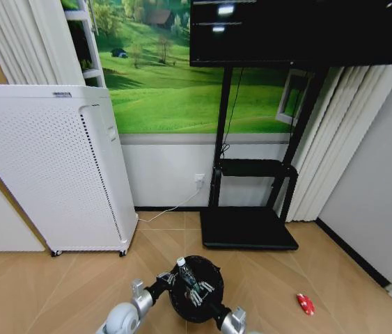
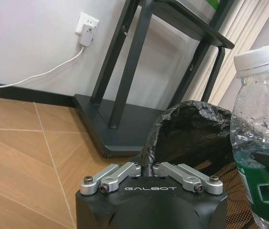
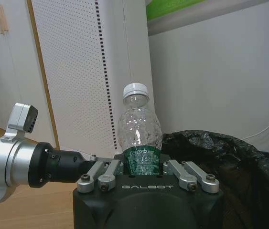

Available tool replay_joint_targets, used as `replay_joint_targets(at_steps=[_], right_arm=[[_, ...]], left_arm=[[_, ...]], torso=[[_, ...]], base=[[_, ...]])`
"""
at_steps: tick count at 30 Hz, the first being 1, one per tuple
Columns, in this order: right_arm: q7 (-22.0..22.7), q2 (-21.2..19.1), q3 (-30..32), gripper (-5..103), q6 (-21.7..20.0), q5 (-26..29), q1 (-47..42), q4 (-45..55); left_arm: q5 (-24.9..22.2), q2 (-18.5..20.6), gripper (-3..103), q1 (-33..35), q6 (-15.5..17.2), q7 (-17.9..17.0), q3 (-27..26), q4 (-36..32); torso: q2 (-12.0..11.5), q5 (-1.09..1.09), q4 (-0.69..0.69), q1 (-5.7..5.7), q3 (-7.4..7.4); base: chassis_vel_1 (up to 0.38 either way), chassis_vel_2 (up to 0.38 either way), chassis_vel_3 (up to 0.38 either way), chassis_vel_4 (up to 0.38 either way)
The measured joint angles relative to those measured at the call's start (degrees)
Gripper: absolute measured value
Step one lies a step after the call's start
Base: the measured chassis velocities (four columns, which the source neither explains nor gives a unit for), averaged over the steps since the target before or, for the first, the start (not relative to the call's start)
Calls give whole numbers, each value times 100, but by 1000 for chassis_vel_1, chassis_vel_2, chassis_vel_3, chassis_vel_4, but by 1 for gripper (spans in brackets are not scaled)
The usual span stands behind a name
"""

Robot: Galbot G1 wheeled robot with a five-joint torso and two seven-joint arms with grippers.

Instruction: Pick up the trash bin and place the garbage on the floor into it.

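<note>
Right gripper (image 3: pixel 143 167) opening around clear bottle (image 3: pixel 139 131) at green label, upright, over trash bin (image 1: pixel 196 289) mouth. Left gripper (image 2: pixel 149 167) clamped on bin's left rim, bin apparently held by it. Bottle looks light, thin-walled, crushable, slick; label band seems the best grip. Liner soft. Red piece (image 1: pixel 305 303) on floor (image 1: pixel 56 285), well right of right gripper. Bin interior dark, contents unreadable.

Bottle (image 3: pixel 139 133) upright between right gripper (image 3: pixel 146 168) fingers
</note>
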Motion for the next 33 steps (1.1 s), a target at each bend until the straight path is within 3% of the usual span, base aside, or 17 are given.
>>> replay_joint_targets(at_steps=[2, 4, 5, 7, 9, 10, 11, 12, 14, 16, 17, 20, 33], right_arm=[[-14, -19, 11, 41, -7, 1, -9, 11], [-15, -20, 17, 41, -9, 0, -15, 18], [-15, -13, 22, 52, -10, -2, -27, 28], [-13, -5, 25, 52, -11, -11, -32, 29], [-12, 2, 36, 63, -6, -22, -45, 32], [-11, 1, 39, 63, -5, -25, -48, 33], [-11, -8, 54, 74, 5, -43, -58, 45], [-11, -8, 54, 74, 5, -43, -58, 45], [-10, -37, 90, 85, 25, -50, -76, 75], [-11, -50, 110, 85, 39, -48, -84, 93], [-10, -63, 143, 95, 63, -37, -97, 125], [-5, -89, 251, 99, 91, 26, -141, 225], [89, -207, 662, 100, 225, 173, -398, 619]], left_arm=[[0, -7, 5, 27, -2, 1, -2, 0], [2, -10, 5, 32, -3, 2, -2, 0], [4, -16, 5, 35, -5, 2, -2, 0], [4, -19, 5, 35, -5, 3, -2, 0], [3, -24, 5, 32, -6, 2, 1, -1], [3, -24, 5, 30, -6, 2, 1, 0], [-2, -25, 5, 23, -6, -3, 1, -1], [-2, -25, 5, 23, -6, -3, 1, -1], [-24, -30, 5, 27, -6, -17, -8, -1], [-41, -34, 5, 34, -6, -27, -23, -4], [-60, -38, 5, 43, -6, -48, -43, -5], [-101, -52, 5, 59, -9, -107, -114, -6], [-350, -170, 5, 348, -20, -371, -774, -68]], torso=[[0, 0, 0, 0, 0], [0, 0, 0, 0, 0], [0, 0, 0, 0, 0], [0, 0, 0, 0, 0], [0, 0, 0, 0, 0], [0, 0, 0, 0, 0], [0, 0, 0, 0, 0], [0, 0, 0, 0, 0], [0, 0, 0, 0, 0], [0, 0, 0, 0, 0], [0, 0, 0, 0, 0], [0, 0, 0, 0, 0], [0, 0, 0, 0, 0]], base=[[0, 0, 0, 0], [0, 0, 0, 0], [0, 0, 0, 0], [0, 0, 0, 0], [0, 0, 0, 0], [0, 0, 0, 0], [0, 0, 0, 0], [0, 0, 0, 0], [0, 0, 0, 0], [0, 0, 0, 0], [0, 0, 0, 0], [0, 0, 0, 0], [0, 0, 0, 0]])
